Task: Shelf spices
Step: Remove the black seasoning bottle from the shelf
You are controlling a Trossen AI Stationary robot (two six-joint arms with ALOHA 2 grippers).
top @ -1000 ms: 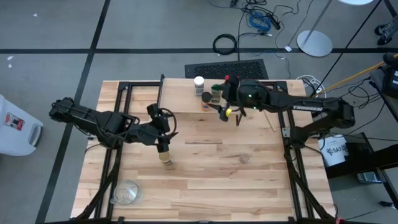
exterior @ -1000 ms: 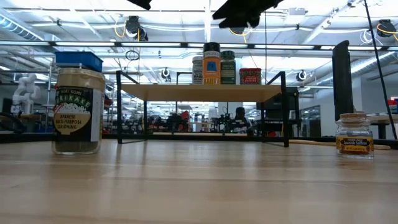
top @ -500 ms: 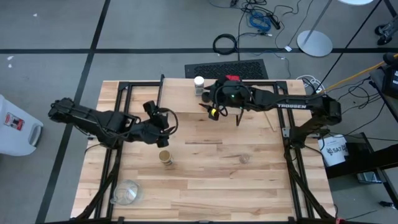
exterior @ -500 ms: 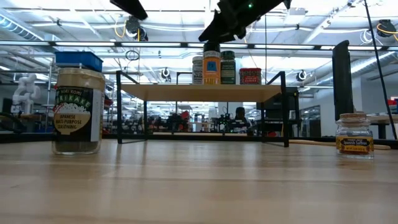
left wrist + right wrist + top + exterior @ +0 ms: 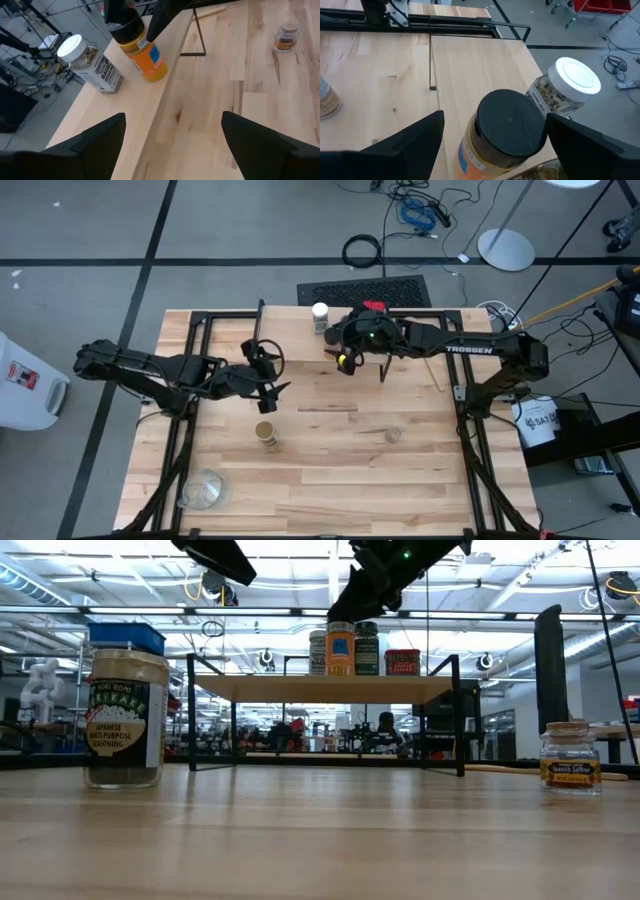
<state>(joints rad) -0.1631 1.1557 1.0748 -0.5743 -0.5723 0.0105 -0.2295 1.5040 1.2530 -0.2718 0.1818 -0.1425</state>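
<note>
Four spice containers already stand in a cluster on the shelf [image 5: 320, 688]: a white-lidded jar [image 5: 567, 85], an orange-labelled jar with a black lid [image 5: 506, 131], a green-lidded jar [image 5: 366, 648] and a red tin [image 5: 402, 662]. Two remain on the table [image 5: 400, 470]: a tan-lidded jar [image 5: 265, 432] in front of the shelf, and a small saffron jar [image 5: 570, 758] off towards the right side.

The right end effector [image 5: 490, 131] hangs just above the orange-labelled jar, its fingers spread wide on either side of the black lid and gripping nothing. This looks like the start of a grasp, the jar standing upright on the plank just beside the white-lidded one. The next move for this arm would likely be to lower a little and close on the jar, without nudging the jars crowded close around it.

The left end effector [image 5: 172, 132] hovers over the table near the shelf's front edge, also wide open and empty, pointed toward the shelf. The tan-lidded jar sits on the table close behind it, nearer the front, apart from its fingers. Judging by that, the left arm's next job is probably to reach one of the two remaining jars, close on its body, and carry it up to a free stretch of the plank.
</note>
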